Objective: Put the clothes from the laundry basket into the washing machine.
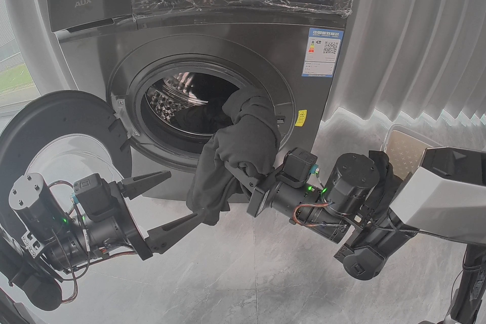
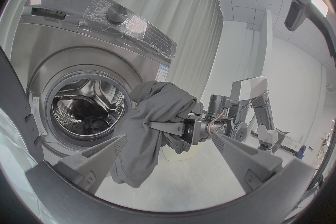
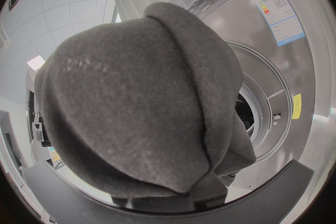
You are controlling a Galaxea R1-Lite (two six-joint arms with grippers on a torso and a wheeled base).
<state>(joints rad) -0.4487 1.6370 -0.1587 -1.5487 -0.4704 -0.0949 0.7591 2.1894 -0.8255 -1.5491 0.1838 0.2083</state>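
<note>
Currently clamping grey garment (image 1: 243, 137) in right claw (image 1: 242, 177), closed tight on a bunched fold, just in front of washer (image 1: 212, 36) port (image 1: 187, 102), at its lower right rim. Covers part of the opening w/ top of bundle, leaves a long tail dangling below the rim toward floor (image 1: 253, 279). Holds left claw (image 1: 169, 206) spread wide & empty, low, just beside that tail, near door (image 1: 55, 122) swung fully open. Can make out dark clothes (image 2: 87, 125) already in drum (image 2: 70, 102). Risks, as judged: pushing in w/ tail dangling could drag it over the rim & leave it outside; letting go too early, before clearing the rim, would drop it to floor; sweeping left claw up could catch the cloth & tug it from the grip. Prob. safer to lift higher & go deeper before letting go.
</note>
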